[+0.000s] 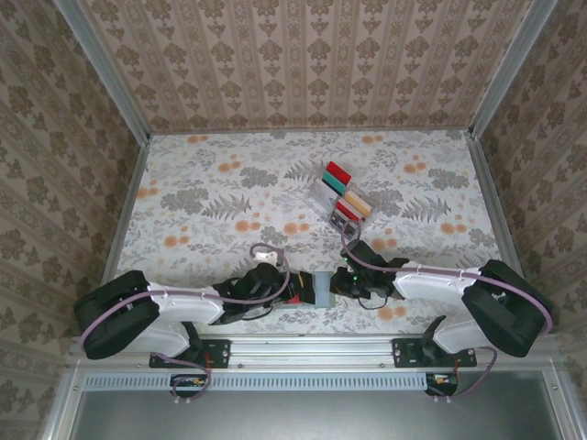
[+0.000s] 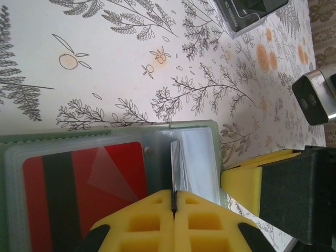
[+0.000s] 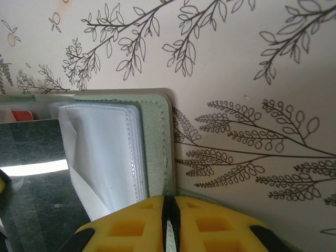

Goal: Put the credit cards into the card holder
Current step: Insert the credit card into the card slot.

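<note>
Lying open on the floral-patterned surface (image 1: 211, 202), near the front edge between both arms: a flat grey-green bifold card holder (image 1: 321, 289). Pinched by the right tool (image 3: 169, 203) at the cover edge, while the left tool holds a dark card at one clear inner sleeve. Holding in one pocket a red plastic credit card with a black stripe (image 2: 89, 210).

A tabletop (image 1: 211, 197) printed with grey leaves and orange blossoms fills the centre of the top view. Beige damask wallpaper covers the back wall (image 1: 312, 55) and both side walls. An aluminium rail (image 1: 312, 349) runs along the lower frame. Light is soft and even.
</note>
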Robot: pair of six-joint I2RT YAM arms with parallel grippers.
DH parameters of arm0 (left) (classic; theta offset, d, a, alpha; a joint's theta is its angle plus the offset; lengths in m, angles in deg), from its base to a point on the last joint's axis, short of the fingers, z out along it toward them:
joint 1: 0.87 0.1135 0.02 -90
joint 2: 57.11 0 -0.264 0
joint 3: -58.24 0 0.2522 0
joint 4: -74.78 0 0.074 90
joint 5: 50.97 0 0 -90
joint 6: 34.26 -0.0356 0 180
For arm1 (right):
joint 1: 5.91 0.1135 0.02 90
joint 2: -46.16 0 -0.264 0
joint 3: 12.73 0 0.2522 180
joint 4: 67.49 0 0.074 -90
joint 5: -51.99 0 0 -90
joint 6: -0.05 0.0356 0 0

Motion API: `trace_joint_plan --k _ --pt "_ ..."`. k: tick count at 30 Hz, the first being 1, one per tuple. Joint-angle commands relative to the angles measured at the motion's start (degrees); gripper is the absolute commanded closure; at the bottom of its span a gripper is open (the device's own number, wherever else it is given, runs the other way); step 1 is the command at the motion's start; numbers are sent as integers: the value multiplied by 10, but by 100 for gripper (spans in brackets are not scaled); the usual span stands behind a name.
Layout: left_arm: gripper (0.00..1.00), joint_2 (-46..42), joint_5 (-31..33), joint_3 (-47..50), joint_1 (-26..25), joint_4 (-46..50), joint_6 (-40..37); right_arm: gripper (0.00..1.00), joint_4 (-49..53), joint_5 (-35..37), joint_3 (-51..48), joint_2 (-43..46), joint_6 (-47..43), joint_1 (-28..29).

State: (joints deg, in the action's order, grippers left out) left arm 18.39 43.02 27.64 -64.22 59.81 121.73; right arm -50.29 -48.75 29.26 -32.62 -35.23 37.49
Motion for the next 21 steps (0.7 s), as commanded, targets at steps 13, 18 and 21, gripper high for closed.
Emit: trace_joint_plan --k 13,18,21 --pt "100 33 19 -17 -11 24 15 84 25 14 -10 -33 16 6" --pt "100 39 23 -25 -11 32 22 83 22 11 -8 -35 19 7" --pt "99 42 24 -30 -11 42 24 83 25 9 -5 -38 20 8"
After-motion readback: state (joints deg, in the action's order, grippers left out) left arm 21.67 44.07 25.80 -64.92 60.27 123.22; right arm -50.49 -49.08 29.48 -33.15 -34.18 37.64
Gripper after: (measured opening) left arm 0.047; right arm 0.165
